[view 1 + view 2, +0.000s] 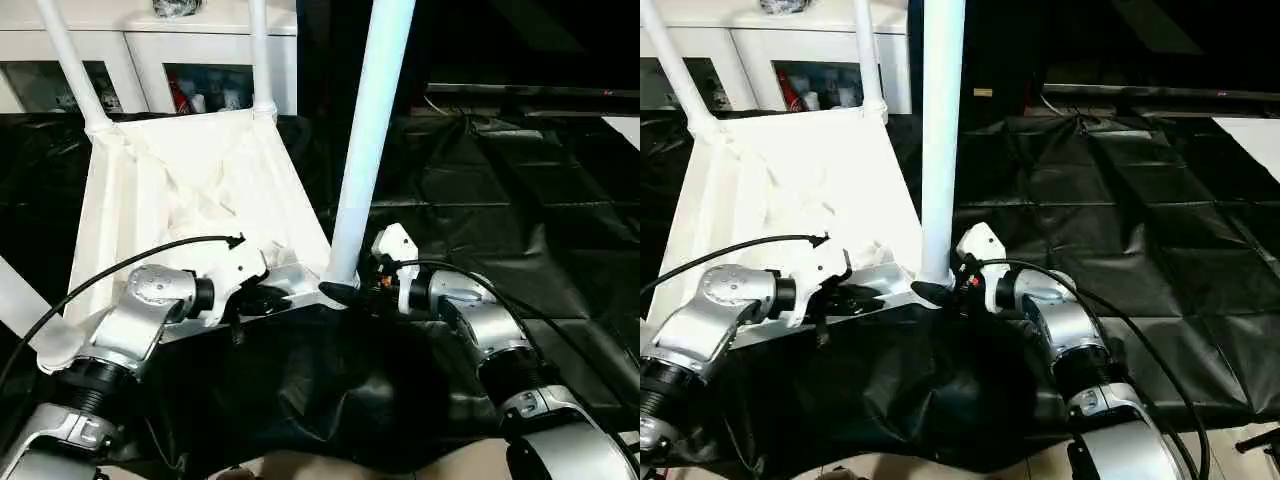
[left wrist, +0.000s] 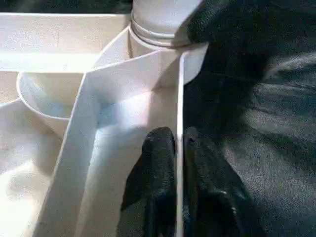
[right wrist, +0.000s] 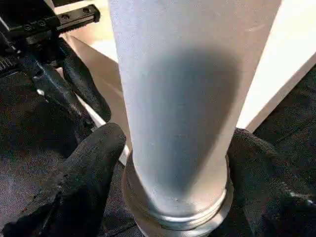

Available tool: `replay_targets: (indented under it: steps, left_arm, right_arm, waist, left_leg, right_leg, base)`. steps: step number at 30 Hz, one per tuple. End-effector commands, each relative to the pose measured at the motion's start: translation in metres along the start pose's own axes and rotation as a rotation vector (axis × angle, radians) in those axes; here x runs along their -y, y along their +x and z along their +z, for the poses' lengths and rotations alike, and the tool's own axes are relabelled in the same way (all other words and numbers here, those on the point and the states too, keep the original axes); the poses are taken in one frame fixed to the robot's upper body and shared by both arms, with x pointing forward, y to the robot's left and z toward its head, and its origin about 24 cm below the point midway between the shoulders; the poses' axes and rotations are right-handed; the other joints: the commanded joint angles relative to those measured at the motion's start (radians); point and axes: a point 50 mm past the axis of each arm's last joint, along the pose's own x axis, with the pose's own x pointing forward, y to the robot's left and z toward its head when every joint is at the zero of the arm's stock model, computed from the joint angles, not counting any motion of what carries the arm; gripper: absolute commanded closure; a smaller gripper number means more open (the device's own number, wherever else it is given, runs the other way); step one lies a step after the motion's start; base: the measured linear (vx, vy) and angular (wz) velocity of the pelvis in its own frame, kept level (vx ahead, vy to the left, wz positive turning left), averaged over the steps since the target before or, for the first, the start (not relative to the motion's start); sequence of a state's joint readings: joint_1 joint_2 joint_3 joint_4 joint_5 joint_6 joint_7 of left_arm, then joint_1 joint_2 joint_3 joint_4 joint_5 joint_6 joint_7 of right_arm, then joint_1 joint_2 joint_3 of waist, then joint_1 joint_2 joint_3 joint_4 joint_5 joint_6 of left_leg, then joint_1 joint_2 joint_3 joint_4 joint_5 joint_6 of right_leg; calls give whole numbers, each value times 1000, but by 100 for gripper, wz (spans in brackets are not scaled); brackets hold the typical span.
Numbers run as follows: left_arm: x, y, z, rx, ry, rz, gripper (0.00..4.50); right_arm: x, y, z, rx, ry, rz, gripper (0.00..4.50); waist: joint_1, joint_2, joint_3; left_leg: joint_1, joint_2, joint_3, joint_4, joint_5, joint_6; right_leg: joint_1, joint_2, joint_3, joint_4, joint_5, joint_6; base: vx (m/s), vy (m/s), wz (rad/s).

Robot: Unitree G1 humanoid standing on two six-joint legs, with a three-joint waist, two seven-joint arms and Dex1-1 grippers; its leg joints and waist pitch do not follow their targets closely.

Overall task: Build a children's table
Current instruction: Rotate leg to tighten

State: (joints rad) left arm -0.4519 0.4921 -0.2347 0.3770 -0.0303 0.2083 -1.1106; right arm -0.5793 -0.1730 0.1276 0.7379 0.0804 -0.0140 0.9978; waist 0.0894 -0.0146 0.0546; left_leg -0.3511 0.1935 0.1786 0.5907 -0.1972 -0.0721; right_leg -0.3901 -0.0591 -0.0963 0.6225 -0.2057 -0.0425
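The white plastic rectangular tabletop lies upside down on a black sheet, ribs up. At its near edge the left gripper is pinched together on the thin rim wall, one black finger either side. At the near right corner, the right gripper stands apart around the base of a white cylindrical tube leg seated in its socket; contact is hard to judge. The leg's top is cut off. Farther legs rise before a white glass-door cabinet.
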Motion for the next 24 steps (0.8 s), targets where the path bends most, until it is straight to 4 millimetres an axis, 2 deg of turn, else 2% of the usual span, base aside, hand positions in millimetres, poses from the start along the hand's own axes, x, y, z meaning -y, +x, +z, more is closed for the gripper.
replay_targets:
  steps: [1, 3, 8, 10, 16, 18, 21, 22, 24]
  left_arm:
    - [0, -1, 0, -5, 1, -22, 430]
    - [3, 0, 1, 23, -15, -67, 446]
    - [13, 1, 3, 72, -36, -152, 450]
    - [15, 2, 5, 80, -37, -173, 450]
    - [21, 1, 4, 82, -25, -219, 450]
    - [21, 0, 3, 81, -25, -222, 450]
    - [22, -1, 2, 71, -26, -232, 450]
    - [22, -1, 2, 69, -26, -234, 450]
    - [23, -2, 1, 64, -29, -238, 450]
  right_arm:
    - [-2, -3, -3, -17, -21, 21, 91]
    - [-1, -5, -4, -29, 1, 44, 75]
    - [0, -11, -2, -32, 15, 81, 62]
    - [0, -13, -2, -46, -6, 86, 32]
    - [-8, -22, -4, -81, -7, 225, 32]
    - [-8, -23, -4, -87, -1, 240, 66]
    - [-8, -23, -4, -90, 2, 246, 72]
    - [-8, -23, -4, -87, 0, 246, 100]
    - [-8, -22, -3, -83, -2, 248, 110]
  waist:
    - [2, 10, -69]
    - [3, 12, -69]
    - [5, 12, -68]
    - [6, 11, -67]
    - [12, 6, -65]
    - [13, 8, -66]
    - [14, 7, -65]
    - [14, 5, -65]
    - [14, 6, -66]
  left_leg:
    - [1, 49, -16, -62, -86, 56]
    - [2, 49, -16, -62, -87, 56]
    - [1, 50, -15, -61, -94, 60]
    - [1, 51, -14, -60, -96, 62]
    - [1, 49, -14, -61, -105, 69]
    - [0, 50, -14, -60, -101, 70]
    - [0, 49, -14, -60, -100, 68]
    - [1, 50, -14, -61, -103, 66]
    - [1, 50, -14, -60, -97, 66]
  right_leg:
    - [57, -97, 69, -61, -58, -225]
    - [57, -97, 68, -60, -52, -229]
    - [59, -97, 68, -61, -54, -235]
    - [57, -98, 68, -63, -69, -231]
    - [57, -94, 68, -68, -111, -212]
    - [56, -96, 68, -68, -117, -212]
    - [55, -96, 67, -69, -126, -211]
    - [55, -97, 67, -70, -133, -209]
    - [54, -96, 68, -68, -127, -209]
  base:
    - [0, 0, 0]
    - [0, 0, 0]
    - [0, 0, 0]
    - [0, 0, 0]
    - [0, 0, 0]
    - [0, 0, 0]
    - [0, 0, 0]
    - [0, 0, 0]
    - [0, 0, 0]
